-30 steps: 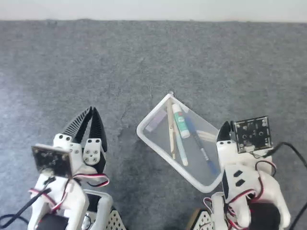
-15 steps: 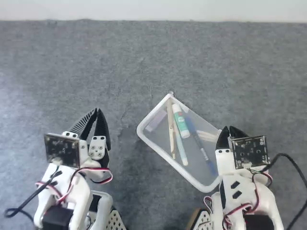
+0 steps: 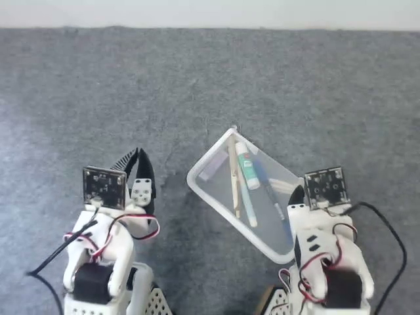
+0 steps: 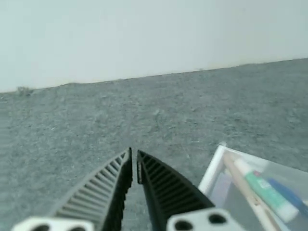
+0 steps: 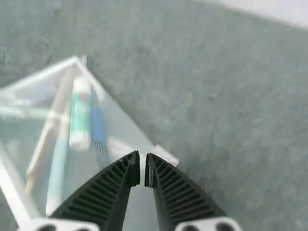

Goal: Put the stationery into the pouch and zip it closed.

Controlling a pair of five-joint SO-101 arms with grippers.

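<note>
High view, with wrist views. The clear pouch [image 3: 266, 235] lies flat on the grey carpet [image 3: 197, 79], right of centre in the frame. Inside it are a green-and-white tube [image 3: 248, 168], a blue pen [image 3: 270, 191] and a pale wooden stick [image 3: 233, 177], so the loading step appears complete. Whether the zip is fully drawn cannot be made out, since the pouch edge is too faint. The left gripper [image 3: 136, 155] sits at lower left, well apart from the pouch, jaws drawn almost together on nothing. The right gripper [image 5: 142, 157] sits at the pouch's lower-right edge, jaws likewise nearly together and empty.
</note>
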